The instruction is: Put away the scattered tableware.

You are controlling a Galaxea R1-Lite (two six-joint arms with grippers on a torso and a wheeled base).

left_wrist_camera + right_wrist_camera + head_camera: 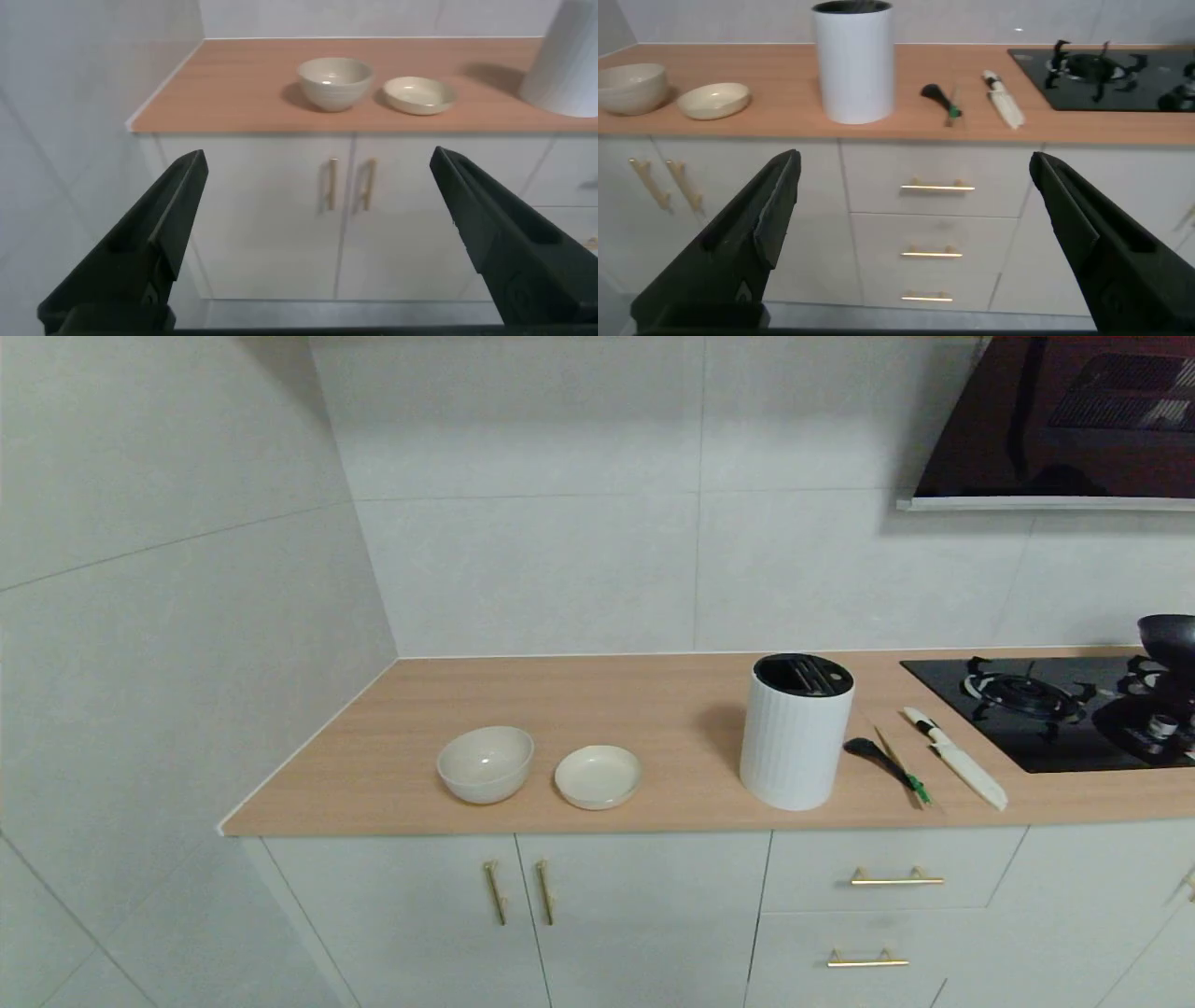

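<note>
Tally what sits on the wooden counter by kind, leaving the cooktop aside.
Bowls: 2 (deep bowl, shallow dish)
Utensil holders: 1 (white ribbed holder)
Loose utensils: 3 (black spoon, chopsticks counted as one set, white knife)
Total: 6

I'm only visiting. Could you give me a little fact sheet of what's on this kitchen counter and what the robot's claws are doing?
surface: wooden countertop
left side: deep bowl beside shallow dish, not touching
middle: white ribbed utensil holder, upright
right of holder: black spoon, chopsticks, white knife, all lying flat
far right: gas stove
left gripper: open, empty, facing the cabinet doors
right gripper: open, empty, facing the drawers
</note>
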